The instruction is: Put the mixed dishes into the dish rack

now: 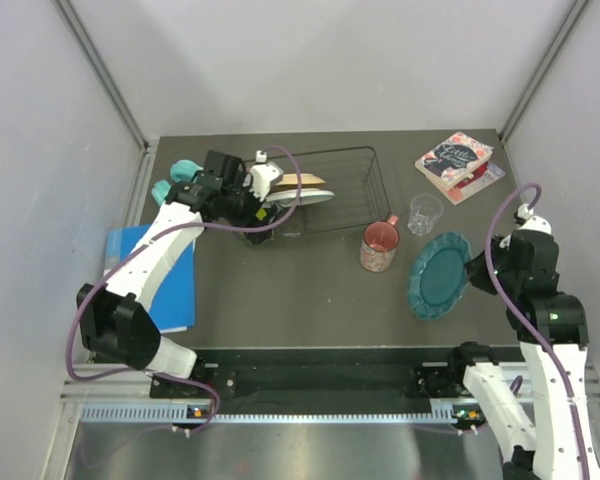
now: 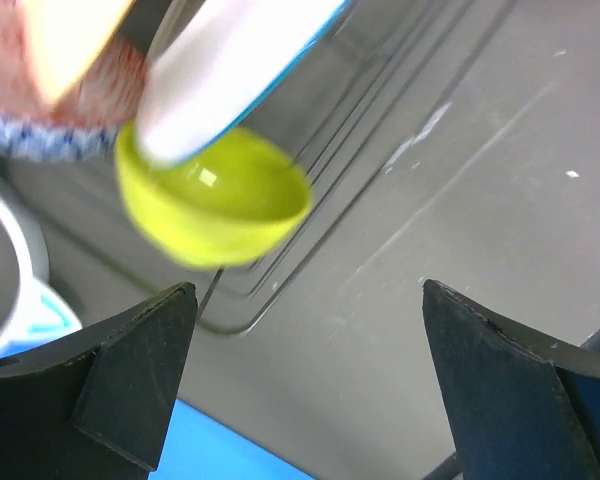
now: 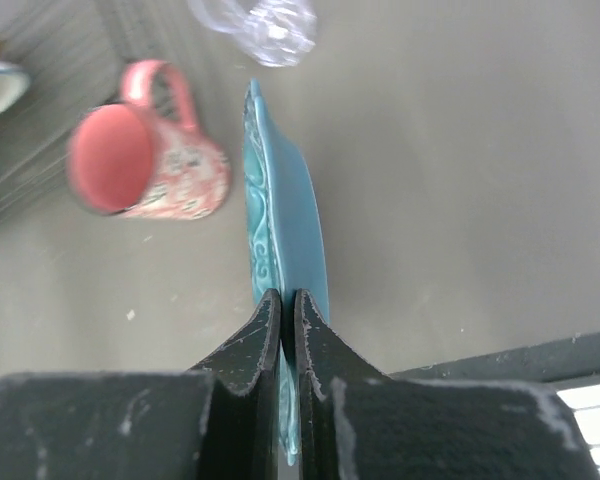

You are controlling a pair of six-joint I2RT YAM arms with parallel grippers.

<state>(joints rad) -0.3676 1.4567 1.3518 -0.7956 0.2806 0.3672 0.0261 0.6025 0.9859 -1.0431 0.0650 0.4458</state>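
Teal plate (image 3: 283, 215): stiff, glazed, slippery, chips easily, I reckon. Right gripper (image 3: 288, 302) clamped on its rim, good hold. Left gripper (image 2: 308, 292) jaws wide apart over rack (image 1: 377, 190), empty.

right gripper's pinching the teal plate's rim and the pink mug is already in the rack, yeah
Not quite. The pink mug is outside the dish rack, on the table beside the teal plate, as the top external view shows. The right gripper is indeed shut on the plate's rim.

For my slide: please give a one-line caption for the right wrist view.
Right jaws pinch the teal plate edge-on; pink mug, clear glass beyond.
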